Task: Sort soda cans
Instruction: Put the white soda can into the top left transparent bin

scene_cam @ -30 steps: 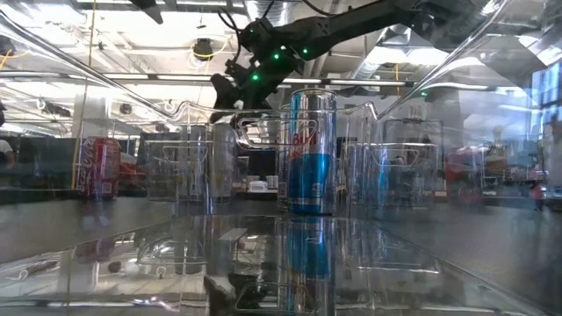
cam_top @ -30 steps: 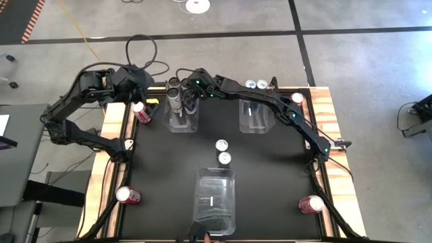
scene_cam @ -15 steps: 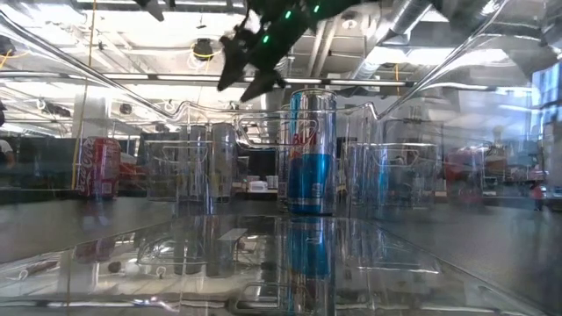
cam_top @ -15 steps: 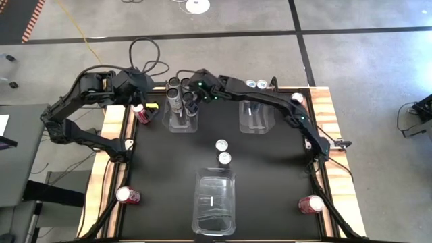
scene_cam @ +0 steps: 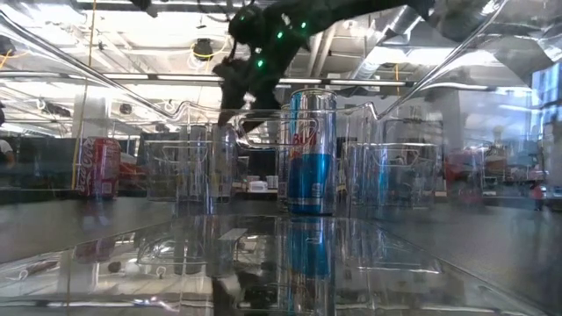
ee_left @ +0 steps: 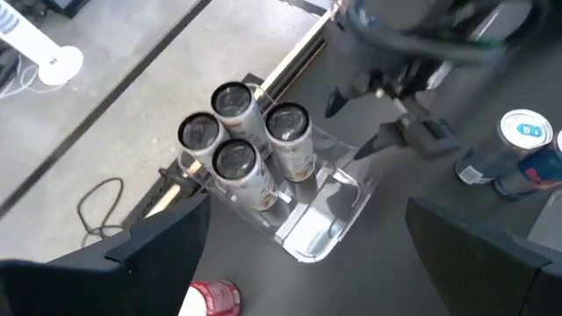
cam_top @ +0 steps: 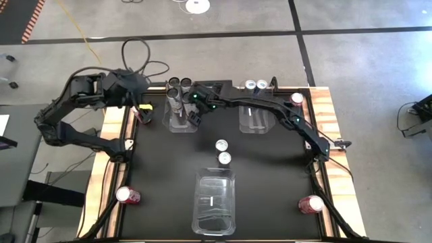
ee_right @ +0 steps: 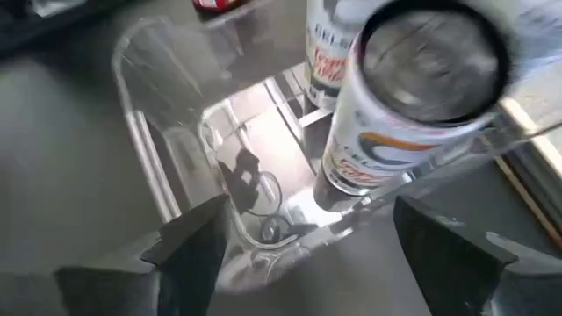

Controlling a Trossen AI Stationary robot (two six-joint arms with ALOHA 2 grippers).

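The right gripper (cam_top: 194,115) is hovering over the far-left clear bin (cam_top: 181,124), fingers spread apart and holding nothing, right beside the four grey cans (ee_left: 247,145) standing in that bin's far end. The left gripper (cam_top: 138,108) is moving wide open just left of it, over a red can (cam_top: 142,118).

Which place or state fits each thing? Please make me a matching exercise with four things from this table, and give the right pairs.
1. grey cans
2. near bin
3. two middle blue cans
4. right gripper

a. empty
b. on the bare mat
c. jaws open, above the far-left bin
d. standing in the far-left bin

Pairs: 1-d, 2-a, 3-b, 4-c.
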